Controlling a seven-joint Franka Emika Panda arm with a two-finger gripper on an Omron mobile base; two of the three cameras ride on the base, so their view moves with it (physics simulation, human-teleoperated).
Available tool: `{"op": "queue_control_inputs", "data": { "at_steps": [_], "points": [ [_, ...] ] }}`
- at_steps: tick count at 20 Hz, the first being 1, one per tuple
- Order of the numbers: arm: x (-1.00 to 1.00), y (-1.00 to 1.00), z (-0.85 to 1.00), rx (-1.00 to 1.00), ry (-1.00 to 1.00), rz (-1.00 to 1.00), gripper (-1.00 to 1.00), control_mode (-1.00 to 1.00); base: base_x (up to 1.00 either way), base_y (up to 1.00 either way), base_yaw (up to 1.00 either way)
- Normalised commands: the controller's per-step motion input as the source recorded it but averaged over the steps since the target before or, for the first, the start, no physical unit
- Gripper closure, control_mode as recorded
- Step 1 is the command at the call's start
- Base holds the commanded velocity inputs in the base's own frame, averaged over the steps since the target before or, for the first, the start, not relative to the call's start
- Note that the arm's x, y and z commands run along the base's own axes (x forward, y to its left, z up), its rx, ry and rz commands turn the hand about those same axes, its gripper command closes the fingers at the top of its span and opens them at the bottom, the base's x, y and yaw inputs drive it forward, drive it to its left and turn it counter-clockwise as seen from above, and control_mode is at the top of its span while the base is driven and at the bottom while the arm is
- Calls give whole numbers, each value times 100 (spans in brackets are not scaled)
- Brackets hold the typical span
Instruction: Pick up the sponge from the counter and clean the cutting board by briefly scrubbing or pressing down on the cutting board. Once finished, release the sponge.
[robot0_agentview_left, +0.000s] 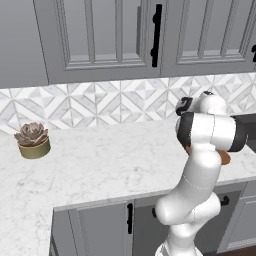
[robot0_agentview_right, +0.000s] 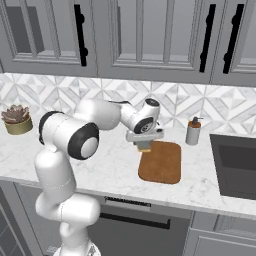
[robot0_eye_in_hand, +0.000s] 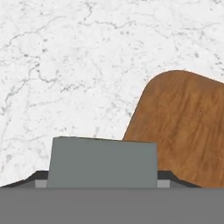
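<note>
My gripper (robot0_agentview_right: 144, 143) grasps the flat grey-green-and-yellow sponge (robot0_eye_in_hand: 102, 162) beside the rounded reddish-brown wooden cutting board (robot0_agentview_right: 161, 162) on the white marble counter (robot0_agentview_right: 115, 167).

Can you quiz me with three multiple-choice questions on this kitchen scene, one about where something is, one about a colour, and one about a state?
1. Where does the potted plant stand?
A. on the counter, far left in the right base view
B. on the cutting board
C. beside the bottle

2. What colour is the cutting board?
A. white
B. reddish-brown
C. green

3. What is the tool doing?
A. hanging open with nothing in it
B. gripping the bottle
C. gripping the sponge

Answers:
1. A, the plant sits by the tiled wall at the far left, well away from the board and from the bottle.
2. B, both the right base view and the hand view show brown wood grain.
3. C, the hand view shows the grey-green block between the fingertips, over the counter at the board's corner.
</note>
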Motion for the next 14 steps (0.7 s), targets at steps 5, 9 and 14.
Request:
{"op": "queue_control_inputs", "data": {
  "at_steps": [5,9,14],
  "points": [
    [43,-3,-26,-9,-1,-7,100,-100,0,0,0],
    [11,-2,-48,-10,-6,-10,100,-100,0,0,0],
    [40,-1,-62,-8,-1,-6,100,-100,0,0,0]
  ]
}}
